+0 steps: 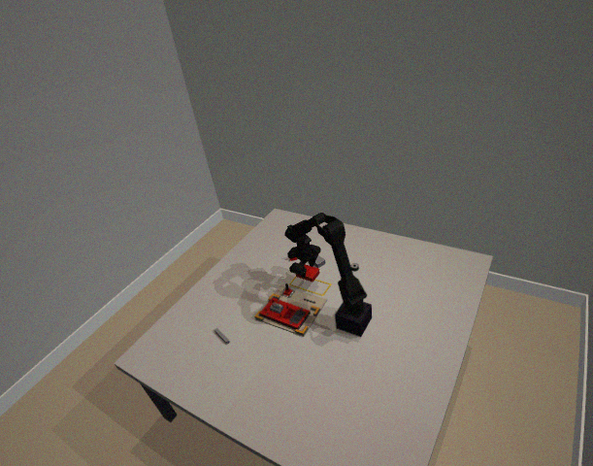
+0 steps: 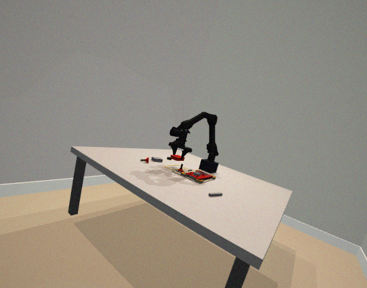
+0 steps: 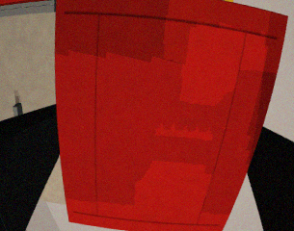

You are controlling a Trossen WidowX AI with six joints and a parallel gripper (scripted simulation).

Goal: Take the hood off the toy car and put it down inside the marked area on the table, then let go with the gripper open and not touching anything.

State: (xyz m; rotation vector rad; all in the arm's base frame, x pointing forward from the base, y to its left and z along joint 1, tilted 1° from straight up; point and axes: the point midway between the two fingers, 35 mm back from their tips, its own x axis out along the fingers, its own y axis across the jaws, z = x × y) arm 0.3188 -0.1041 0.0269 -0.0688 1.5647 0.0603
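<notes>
The red hood (image 1: 310, 274) (image 2: 177, 157) (image 3: 147, 115) is off the toy car and in the air, roughly level. My gripper (image 1: 305, 269) (image 2: 178, 155) (image 3: 158, 125) is shut on it, one finger at each side. The hood fills most of the wrist view and hides what is below it. The marked area, a thin yellow outline (image 1: 328, 289) (image 2: 170, 165), lies on the table; the hood hangs above its far side in the top view. The red car body (image 1: 284, 313) (image 2: 199, 176) sits between orange corner pieces, its grey inner parts exposed.
A small red piece with a black upright post (image 1: 287, 290) (image 2: 181, 169) stands between car and outline. A grey block (image 1: 320, 261) (image 2: 157, 159) and a red cone-like piece (image 2: 146, 160) lie beyond the outline. A grey bar (image 1: 220, 335) (image 2: 215, 194) and a dark ring (image 1: 354, 266) lie apart.
</notes>
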